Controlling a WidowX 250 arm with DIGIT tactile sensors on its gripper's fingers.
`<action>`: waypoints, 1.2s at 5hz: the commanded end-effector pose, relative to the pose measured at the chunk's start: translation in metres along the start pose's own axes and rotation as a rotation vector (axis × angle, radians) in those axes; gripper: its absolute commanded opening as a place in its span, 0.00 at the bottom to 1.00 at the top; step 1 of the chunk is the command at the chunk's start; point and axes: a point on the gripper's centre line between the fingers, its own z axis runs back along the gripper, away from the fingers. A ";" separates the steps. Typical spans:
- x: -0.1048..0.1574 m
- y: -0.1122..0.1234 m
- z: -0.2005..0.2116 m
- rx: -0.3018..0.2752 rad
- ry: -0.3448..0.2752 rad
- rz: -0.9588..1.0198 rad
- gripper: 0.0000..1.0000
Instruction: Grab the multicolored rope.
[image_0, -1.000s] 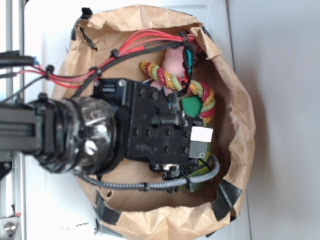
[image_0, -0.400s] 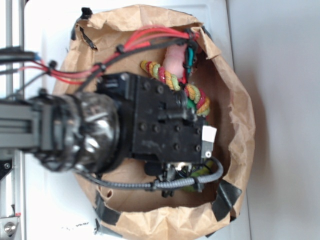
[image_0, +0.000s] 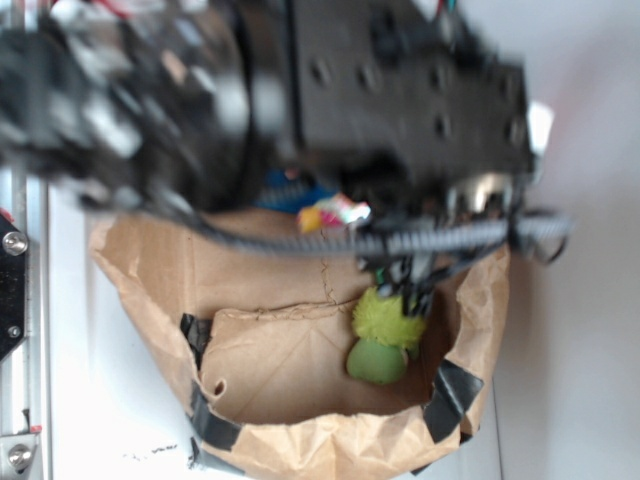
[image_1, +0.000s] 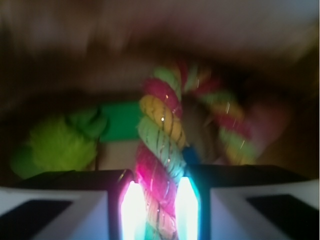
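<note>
Brown paper bag (image_0: 300, 440) sits open on the white worktop (image_0: 110, 420), black tape on its rim. Blurred black arm (image_0: 300, 90) fills the top of the exterior view, well above the bag floor, with a grey corrugated cable (image_0: 440, 238) under it. Multicolored rope (image_1: 159, 165) runs up between the two glowing pads (image_1: 131, 212) of the end effector (image_1: 159, 210), clamped on it; in the exterior view only a bit of the rope shows under the arm. Fuzzy green plush toy (image_0: 385, 335) lies on the bag floor near the right wall.
</note>
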 end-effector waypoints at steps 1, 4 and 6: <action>-0.011 -0.008 0.089 -0.183 -0.030 0.040 0.00; -0.051 -0.001 0.115 -0.150 -0.011 -0.112 0.00; -0.047 -0.015 0.094 -0.094 -0.026 -0.118 0.00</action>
